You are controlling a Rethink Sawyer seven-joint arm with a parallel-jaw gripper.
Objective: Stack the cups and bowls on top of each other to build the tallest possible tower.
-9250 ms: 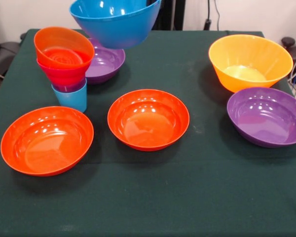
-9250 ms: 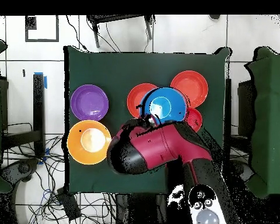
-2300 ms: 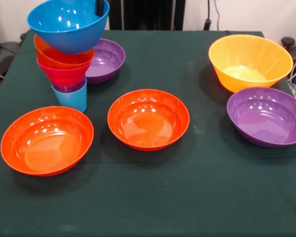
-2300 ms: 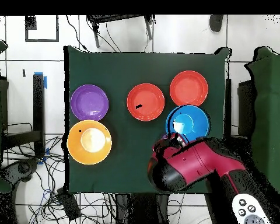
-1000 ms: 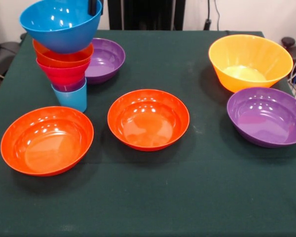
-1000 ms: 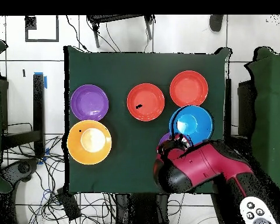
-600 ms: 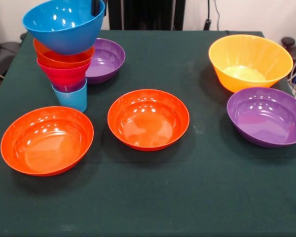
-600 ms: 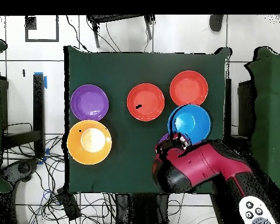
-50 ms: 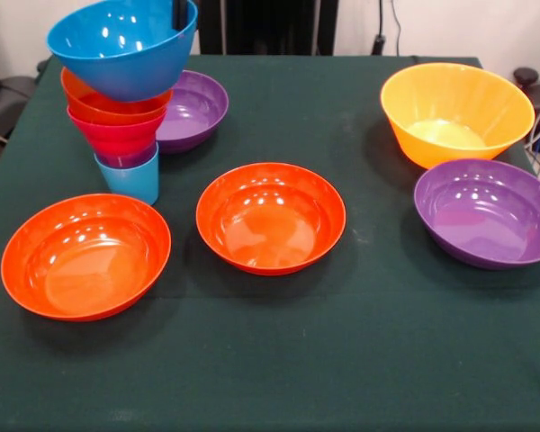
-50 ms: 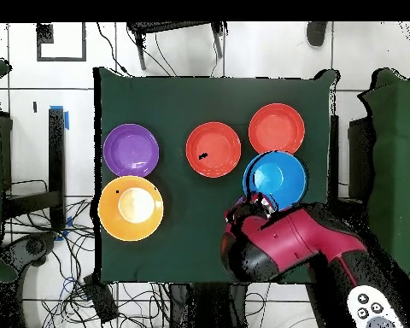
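A: Where is the claw?
B: At the far rim of the blue bowl; only a dark piece of it shows there, so I cannot tell how it is set. From overhead the red arm covers it.
A: And below the claw?
B: The blue bowl is held tilted over the tower: orange bowl, pink bowl, purple cup, light blue cup lowest, on the worktop.
A: Around it?
B: A purple bowl just behind the tower, two orange-red bowls in front, and well apart a yellow bowl and another purple one.
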